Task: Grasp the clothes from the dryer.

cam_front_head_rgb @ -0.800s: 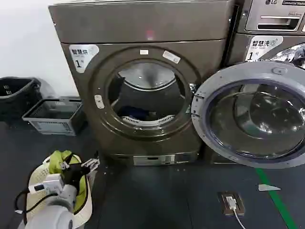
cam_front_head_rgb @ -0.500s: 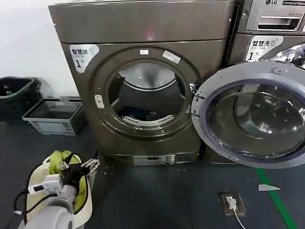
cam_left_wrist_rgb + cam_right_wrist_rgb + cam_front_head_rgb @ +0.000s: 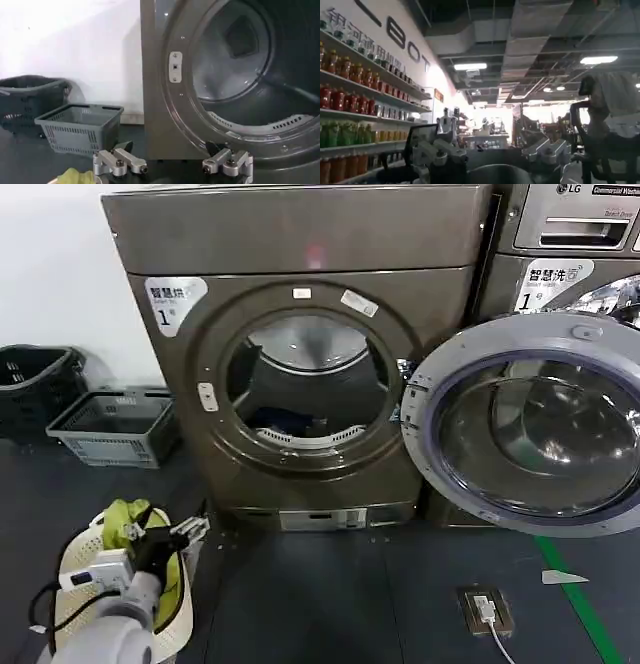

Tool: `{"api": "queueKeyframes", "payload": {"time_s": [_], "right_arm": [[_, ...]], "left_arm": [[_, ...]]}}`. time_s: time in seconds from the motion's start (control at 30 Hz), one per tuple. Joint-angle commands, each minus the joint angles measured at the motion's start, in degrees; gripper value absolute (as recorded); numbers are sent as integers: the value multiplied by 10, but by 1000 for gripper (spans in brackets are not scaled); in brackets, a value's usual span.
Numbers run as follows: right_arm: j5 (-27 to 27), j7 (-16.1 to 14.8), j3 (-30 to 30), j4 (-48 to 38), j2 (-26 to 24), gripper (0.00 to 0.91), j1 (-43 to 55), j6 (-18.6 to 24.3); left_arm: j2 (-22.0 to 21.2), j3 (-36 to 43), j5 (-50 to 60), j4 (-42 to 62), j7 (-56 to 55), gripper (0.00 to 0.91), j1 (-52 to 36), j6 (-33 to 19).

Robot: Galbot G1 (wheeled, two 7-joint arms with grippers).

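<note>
The dryer [image 3: 300,234] is bronze-grey and stands in the middle with its round porthole open. Low in the drum lie the clothes [image 3: 285,422], a dark blue heap. My left gripper [image 3: 172,529] hovers well above the floor in front of the dryer and off to its left. It is open and holds nothing. In the left wrist view the left gripper [image 3: 169,148] points at the dryer's [image 3: 155,100] lower front, beside the porthole rim. My right gripper [image 3: 492,150] is open and empty, and points up at a ceiling and shelves.
The dryer's round door [image 3: 530,424] hangs open to the right, in front of the LG machine [image 3: 570,244]. A white basket [image 3: 75,559] with a yellow-green cloth [image 3: 120,519] sits under my left arm. Grey [image 3: 115,427] and black [image 3: 35,379] baskets stand at left. A floor socket [image 3: 485,609] lies at right.
</note>
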Motion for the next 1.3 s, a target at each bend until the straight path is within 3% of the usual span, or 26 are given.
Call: {"api": "queueKeyframes", "payload": {"time_s": [0.03, 1.3], "right_arm": [[3, 3, -1, 0, -1, 907, -1, 5], [2, 6, 5, -5, -1, 907, -1, 8]], "left_arm": [[0, 0, 0, -1, 0, 907, 0, 28], [-1, 3, -3, 12, 0, 907, -5, 28]]}}
